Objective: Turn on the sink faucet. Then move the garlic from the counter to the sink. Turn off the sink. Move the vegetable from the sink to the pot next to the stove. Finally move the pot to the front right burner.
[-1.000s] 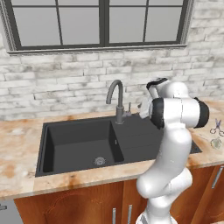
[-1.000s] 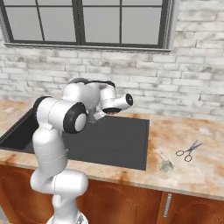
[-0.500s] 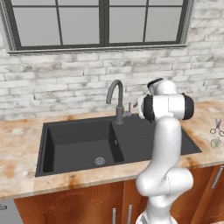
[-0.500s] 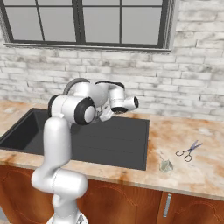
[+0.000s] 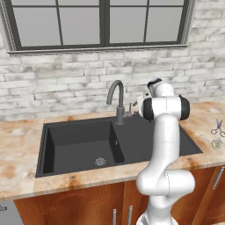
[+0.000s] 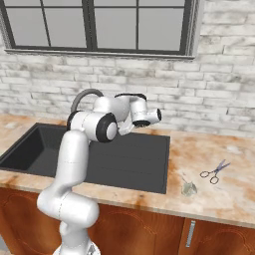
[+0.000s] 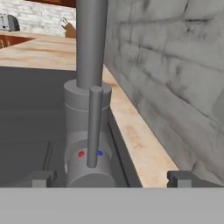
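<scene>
The dark grey sink faucet (image 5: 115,94) (image 6: 79,99) (image 7: 91,39) stands behind the black sink (image 5: 66,140) (image 6: 25,149), with no water running. My gripper (image 5: 133,106) (image 7: 111,179) is open and close to the faucet's right side. In the hand view its fingertips (image 7: 183,178) stand wide apart on either side of the faucet's base. The thin lever (image 7: 93,127) rises upright between them, untouched. The garlic (image 5: 216,143) (image 6: 188,188) lies on the beige counter (image 5: 17,145) (image 6: 219,199) to the right of the drainboard (image 5: 140,136) (image 6: 129,159).
Scissors (image 5: 217,127) (image 6: 214,172) lie on the counter just behind the garlic. A grey brick wall (image 7: 175,65) runs close behind the faucet, under a dark-framed window (image 5: 101,22). The round drain (image 5: 100,161) sits in the basin floor.
The hand has moved forward toward the faucet, and the elbow has moved in over the drainboard. The jaws have stayed wide open.
</scene>
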Available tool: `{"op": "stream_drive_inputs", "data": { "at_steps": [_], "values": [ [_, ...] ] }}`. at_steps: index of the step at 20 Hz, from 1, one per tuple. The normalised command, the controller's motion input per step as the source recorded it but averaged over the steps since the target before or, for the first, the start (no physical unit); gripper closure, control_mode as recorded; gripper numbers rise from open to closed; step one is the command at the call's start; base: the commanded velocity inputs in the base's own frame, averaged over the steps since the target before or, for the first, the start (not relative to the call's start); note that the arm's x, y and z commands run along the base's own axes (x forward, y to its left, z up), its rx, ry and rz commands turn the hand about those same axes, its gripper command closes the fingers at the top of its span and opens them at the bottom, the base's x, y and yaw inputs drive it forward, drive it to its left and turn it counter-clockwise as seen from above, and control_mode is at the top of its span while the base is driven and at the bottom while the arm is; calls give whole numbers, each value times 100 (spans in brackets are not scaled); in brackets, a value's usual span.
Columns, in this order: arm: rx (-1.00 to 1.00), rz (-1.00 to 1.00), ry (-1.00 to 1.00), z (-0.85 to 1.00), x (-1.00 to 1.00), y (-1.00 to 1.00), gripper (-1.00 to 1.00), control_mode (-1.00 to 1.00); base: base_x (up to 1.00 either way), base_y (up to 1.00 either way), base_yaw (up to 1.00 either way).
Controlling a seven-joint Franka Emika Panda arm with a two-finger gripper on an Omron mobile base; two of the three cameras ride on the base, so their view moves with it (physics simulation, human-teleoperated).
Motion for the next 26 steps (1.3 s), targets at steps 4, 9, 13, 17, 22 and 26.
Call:
{"op": "stream_drive_inputs", "data": {
  "at_steps": [4, 9, 13, 17, 22, 26],
  "values": [
    [0, 5, -1, -3, -1, 6, -100, -100, 0, 0, 0],
    [0, 4, -1, 0, -9, 21, -100, -100, 0, 0, 0],
    [0, 0, 0, 0, -10, 35, -100, -100, 0, 0, 0],
    [0, 0, 0, 0, -5, 37, -100, -100, 0, 0, 0],
    [-1, 0, 0, 0, -1, 34, -100, -100, 0, 0, 0],
    [0, 0, 0, 0, 0, 17, -100, -100, 0, 0, 0]
  ]
}}
